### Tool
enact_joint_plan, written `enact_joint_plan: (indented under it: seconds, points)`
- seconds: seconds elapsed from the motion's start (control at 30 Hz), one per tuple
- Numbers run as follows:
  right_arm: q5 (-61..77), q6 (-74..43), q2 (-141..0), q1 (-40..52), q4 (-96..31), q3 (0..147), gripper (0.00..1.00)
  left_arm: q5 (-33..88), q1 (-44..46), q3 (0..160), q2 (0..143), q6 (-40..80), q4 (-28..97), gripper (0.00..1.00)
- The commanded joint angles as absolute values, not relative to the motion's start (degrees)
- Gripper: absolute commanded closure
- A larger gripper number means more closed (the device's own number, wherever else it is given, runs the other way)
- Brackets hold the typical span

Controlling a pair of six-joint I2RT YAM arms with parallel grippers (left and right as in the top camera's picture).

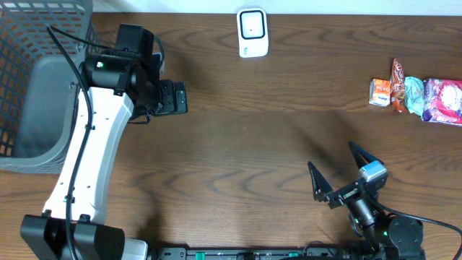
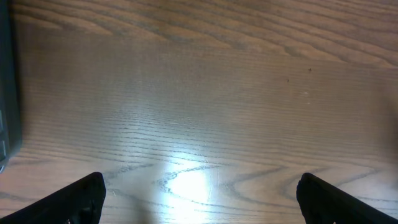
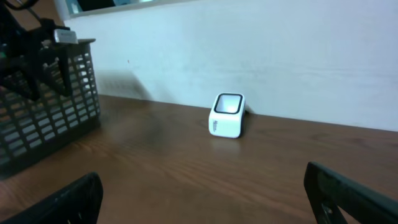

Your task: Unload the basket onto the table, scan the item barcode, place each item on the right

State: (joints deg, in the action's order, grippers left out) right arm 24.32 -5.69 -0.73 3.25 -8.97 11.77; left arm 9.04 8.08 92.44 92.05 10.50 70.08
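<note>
The left gripper hangs over the far left part of the tabletop, just beside the grey mesh basket. Its jaws are spread wide, with only bare wood showing between them. The right gripper is held high at the near right, likewise wide open and holding nothing, and it points toward the far side. The white scanner stands at the far edge, about midway across and close to the pale wall behind it, its dark-framed window facing upward. The snack packets lie in a short row on the right side of the tabletop, touching one another. They are well apart from both grippers and from the scanner. A small white and orange packet is at the left end, followed by a red one, a teal one and a pink and white one. Their print is too small to read from here.
</note>
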Motion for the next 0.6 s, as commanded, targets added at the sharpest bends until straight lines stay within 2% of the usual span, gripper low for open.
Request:
enact_joint_plan:
  seconds: [0.0, 0.3, 0.57]
  points:
    - [21.45, -6.17, -0.30, 3.49, -7.99, 9.69, 0.01, 8.91, 8.05, 92.29, 92.16, 10.79, 70.24, 0.02]
    - [19.03, -6.13, -0.30, 3.46, 4.80, 0.16, 0.01, 8.91, 8.05, 92.29, 92.16, 10.79, 70.24, 0.02]
    - [11.09, -6.17, -0.30, 3.46, 2.87, 0.32, 0.01, 8.91, 8.05, 92.29, 92.16, 10.79, 70.24, 0.02]
